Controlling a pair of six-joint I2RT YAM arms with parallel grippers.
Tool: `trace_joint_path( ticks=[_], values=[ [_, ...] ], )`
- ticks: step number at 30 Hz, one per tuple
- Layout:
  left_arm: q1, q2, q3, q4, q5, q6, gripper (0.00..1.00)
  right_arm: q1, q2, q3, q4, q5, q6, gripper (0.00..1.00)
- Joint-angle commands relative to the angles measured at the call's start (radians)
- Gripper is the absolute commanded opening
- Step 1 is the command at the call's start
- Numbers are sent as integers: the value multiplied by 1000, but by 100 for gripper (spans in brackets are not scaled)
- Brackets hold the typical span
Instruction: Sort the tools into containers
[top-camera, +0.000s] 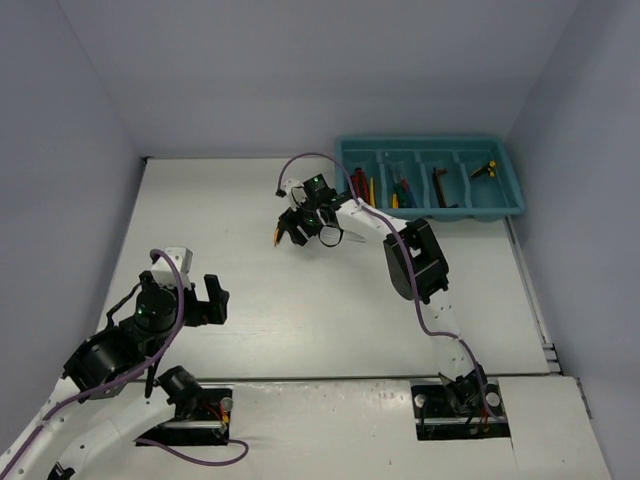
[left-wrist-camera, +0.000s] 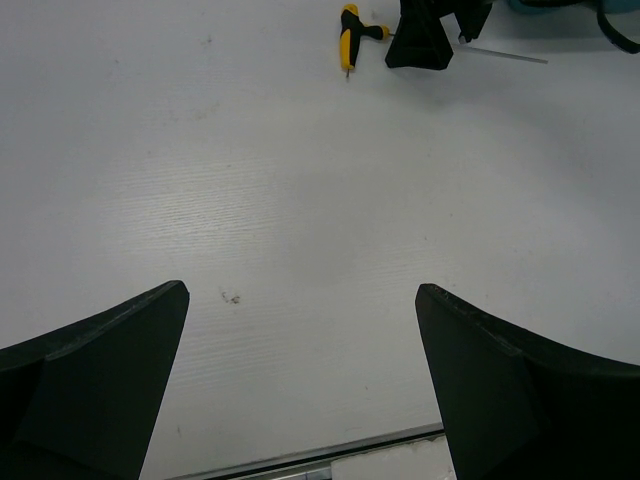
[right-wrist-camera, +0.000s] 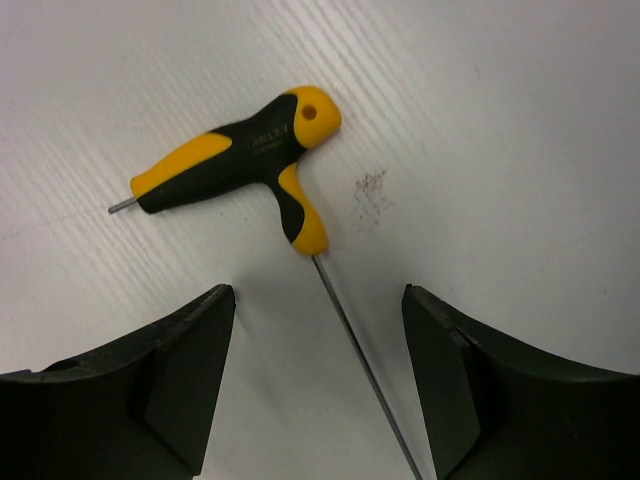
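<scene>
A yellow-black T-handle hex key (right-wrist-camera: 240, 155) lies flat on the white table, its thin steel shaft (right-wrist-camera: 355, 350) running back between my right fingers. My right gripper (right-wrist-camera: 318, 330) is open and straddles that shaft just behind the handle. In the top view the right gripper (top-camera: 308, 235) hovers mid-table with the handle's yellow tip (top-camera: 277, 237) poking out to its left. The teal tray (top-camera: 515, 185) at the far right holds red pliers (top-camera: 358, 182), screwdrivers (top-camera: 403, 190), a dark hex key (top-camera: 440, 187) and another T-handle (top-camera: 485, 170). My left gripper (top-camera: 212, 300) is open and empty.
The left wrist view shows bare table between the open left gripper's (left-wrist-camera: 302, 330) fingers, with the T-handle (left-wrist-camera: 350, 35) and the right gripper's dark fingers (left-wrist-camera: 420, 40) far ahead. Grey walls close in the table at the back and on both sides.
</scene>
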Motion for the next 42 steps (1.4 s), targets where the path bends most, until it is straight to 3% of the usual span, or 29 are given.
trace_joint_path(
  ticks=[1, 4, 11, 15, 19, 26, 33, 37, 42],
  values=[
    [7, 1, 12, 20, -8, -25, 97, 11, 38, 63, 10, -19, 7, 65],
    [7, 1, 12, 16, -8, -28, 97, 19, 86, 95, 10, -15, 17, 61],
    [7, -10, 6, 13, -3, -31, 97, 57, 106, 84, 9, -24, 31, 35],
    [7, -27, -5, 13, 5, -32, 97, 98, 73, 55, 7, -24, 36, 1],
    [7, -35, 0, 15, 10, -30, 97, 125, -30, 52, 9, -12, 70, 0],
    [7, -22, 8, 18, -4, -23, 97, 58, -293, 128, 4, 266, 76, 0],
    [7, 36, 23, 29, -24, -32, 97, -313, -422, 61, 6, 423, -10, 0],
    [7, 69, 43, 33, -39, -39, 97, -542, -366, 96, 9, 428, -22, 0],
    [6, 88, 52, 36, -45, -70, 97, -664, -227, 188, 16, 493, -20, 0]
  ],
)
